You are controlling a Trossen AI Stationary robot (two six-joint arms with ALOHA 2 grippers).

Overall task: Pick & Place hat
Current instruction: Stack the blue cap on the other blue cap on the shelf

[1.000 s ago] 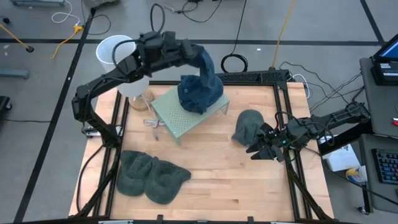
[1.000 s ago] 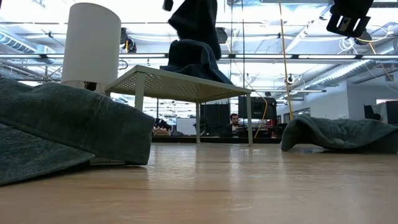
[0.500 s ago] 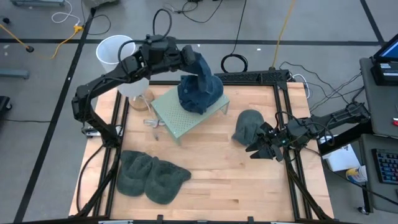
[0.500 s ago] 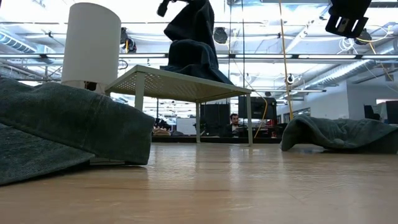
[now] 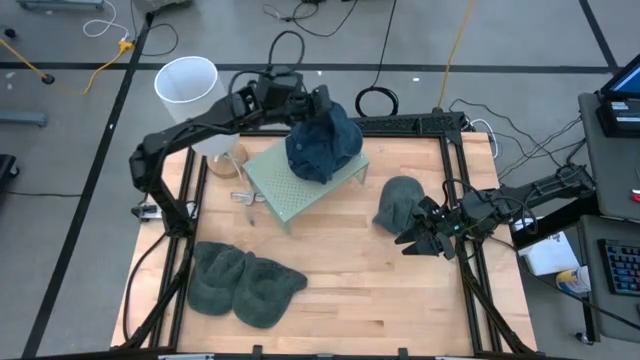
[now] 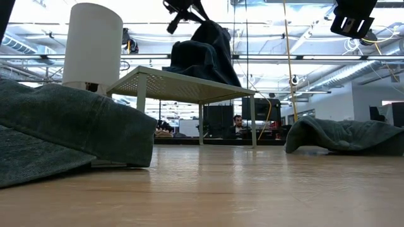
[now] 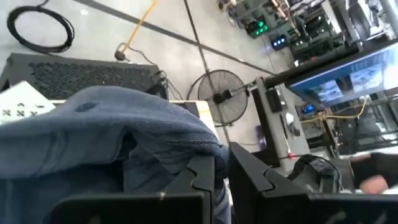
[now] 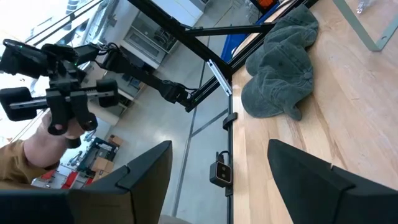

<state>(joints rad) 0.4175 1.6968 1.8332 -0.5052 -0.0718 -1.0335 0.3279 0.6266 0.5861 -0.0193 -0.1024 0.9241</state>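
A: How far along is it?

B: On the tabletop [image 5: 350, 270], the stand [image 5: 300, 182] already carries one blue hat [image 5: 322, 148], so the placing looks nearly done. Three grey hats [image 5: 243, 282] lie off the stand, untouched.

A: And the arms?

B: The left end effector [image 5: 310, 100], above the stand's far edge, is clamped on a second blue hat; letting go remains. The right end effector [image 5: 418, 238] waits with jaws apart, right of the stand.
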